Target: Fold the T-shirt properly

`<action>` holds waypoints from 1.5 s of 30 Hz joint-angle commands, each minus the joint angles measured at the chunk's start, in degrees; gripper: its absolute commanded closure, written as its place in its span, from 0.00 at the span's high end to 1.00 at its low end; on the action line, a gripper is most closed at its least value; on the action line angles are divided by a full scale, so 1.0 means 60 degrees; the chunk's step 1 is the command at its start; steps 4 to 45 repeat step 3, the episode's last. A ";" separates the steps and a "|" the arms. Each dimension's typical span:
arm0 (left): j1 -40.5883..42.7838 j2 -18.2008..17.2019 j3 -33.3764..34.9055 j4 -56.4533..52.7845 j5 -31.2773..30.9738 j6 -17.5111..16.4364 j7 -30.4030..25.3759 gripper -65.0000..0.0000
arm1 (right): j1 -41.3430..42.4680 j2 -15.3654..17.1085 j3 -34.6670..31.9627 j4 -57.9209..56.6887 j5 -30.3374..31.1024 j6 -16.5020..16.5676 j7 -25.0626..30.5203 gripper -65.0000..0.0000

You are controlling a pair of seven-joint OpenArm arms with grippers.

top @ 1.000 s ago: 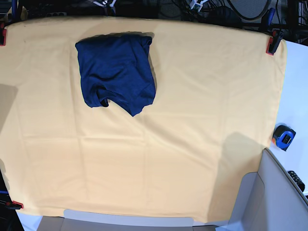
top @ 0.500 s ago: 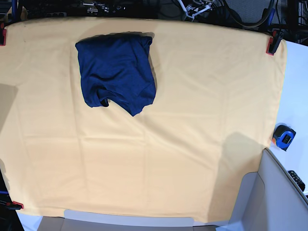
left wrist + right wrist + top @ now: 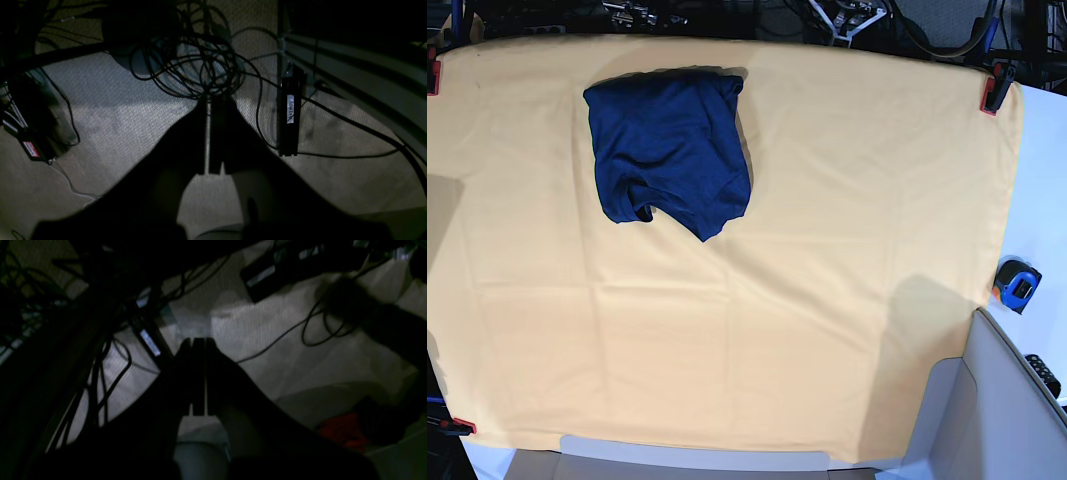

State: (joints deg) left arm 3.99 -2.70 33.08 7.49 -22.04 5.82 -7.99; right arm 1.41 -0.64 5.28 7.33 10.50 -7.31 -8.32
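The T-shirt point(image 3: 669, 148) lies as a compact dark navy bundle on the yellow-orange table cloth point(image 3: 827, 250), at the far left of the middle in the base view, with a creased lower edge and one corner pointing toward the front. No gripper is near it. In the left wrist view my left gripper point(image 3: 209, 101) is a dark silhouette, its fingers pressed together and empty, hanging over carpet and cables. The right wrist view shows my right gripper point(image 3: 199, 341) the same way, shut and empty over the floor. Only bits of arm metal point(image 3: 847, 18) show beyond the table's far edge.
Red clamps point(image 3: 997, 88) pin the cloth at its corners. A blue tape measure point(image 3: 1017, 284) and a black remote point(image 3: 1043, 373) lie on the white strip at the right. A grey bin point(image 3: 1007, 410) stands at the front right. Cables point(image 3: 196, 66) and a black power strip point(image 3: 289, 110) cover the floor.
The arm parts beyond the table's far edge have shifted a little. The T-shirt has not moved.
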 commanded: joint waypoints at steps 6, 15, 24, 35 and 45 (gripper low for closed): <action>0.0031 0.0179 0.0003 0.0005 0.0003 0.0004 -0.0097 0.00 | 0.0051 -0.0002 0.0007 0.0031 0.0015 0.0010 0.0075 0.00; 0.0031 0.0179 0.0003 0.0005 0.0003 0.0004 -0.0097 0.00 | 0.0051 -0.0002 0.0007 0.0031 0.0015 0.0010 0.0075 0.00; 0.0031 0.0179 0.0003 0.0005 0.0003 0.0004 -0.0097 0.00 | 0.0051 -0.0002 0.0007 0.0031 0.0015 0.0010 0.0075 0.00; 0.0031 0.0179 0.0003 0.0005 0.0003 0.0004 -0.0097 0.00 | 0.0051 -0.0002 0.0007 0.0031 0.0015 0.0010 0.0075 0.00; 0.0031 0.0179 0.0003 0.0005 0.0003 0.0004 -0.0097 0.00 | 0.0051 -0.0002 0.0007 0.0031 0.0015 0.0010 0.0075 0.00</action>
